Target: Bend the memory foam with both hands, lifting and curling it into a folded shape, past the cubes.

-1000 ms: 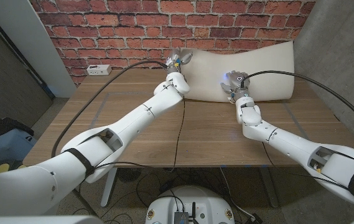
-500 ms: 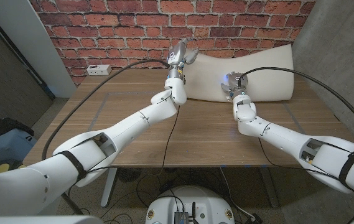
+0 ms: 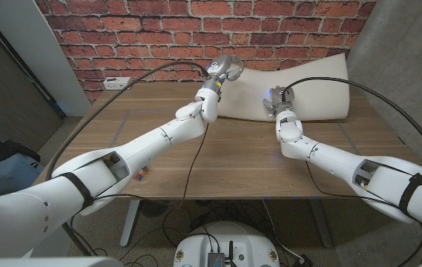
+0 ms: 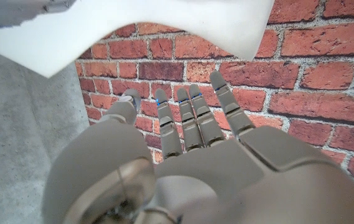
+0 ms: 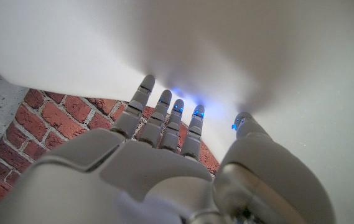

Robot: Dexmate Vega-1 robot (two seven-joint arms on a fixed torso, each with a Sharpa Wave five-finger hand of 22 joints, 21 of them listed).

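The memory foam (image 3: 307, 85) is a white slab that stands on its long edge at the back of the table and leans on the brick wall. My left hand (image 3: 224, 68) is raised at the slab's upper left corner. In the left wrist view its fingers (image 4: 195, 121) are straight and apart, hold nothing, and point at the bricks, with the memory foam (image 4: 133, 18) a little beyond them. My right hand (image 3: 279, 101) is up against the slab's front face near its lower middle. Its fingers (image 5: 164, 118) are stretched out with the tips at the foam (image 5: 226, 50), gripping nothing. Small coloured cubes (image 3: 142, 175) lie near the front left of the table.
A white power strip (image 3: 118, 81) lies at the table's back left by the wall. A grey panel (image 3: 411, 59) stands close on the right behind the foam's end. The wooden table (image 3: 240, 159) stretches in front of the foam. Black cables run along both arms.
My left hand has moved a little right, at the foam's upper left corner. The left arm swung aside and uncovered the cubes. My right hand barely moved.
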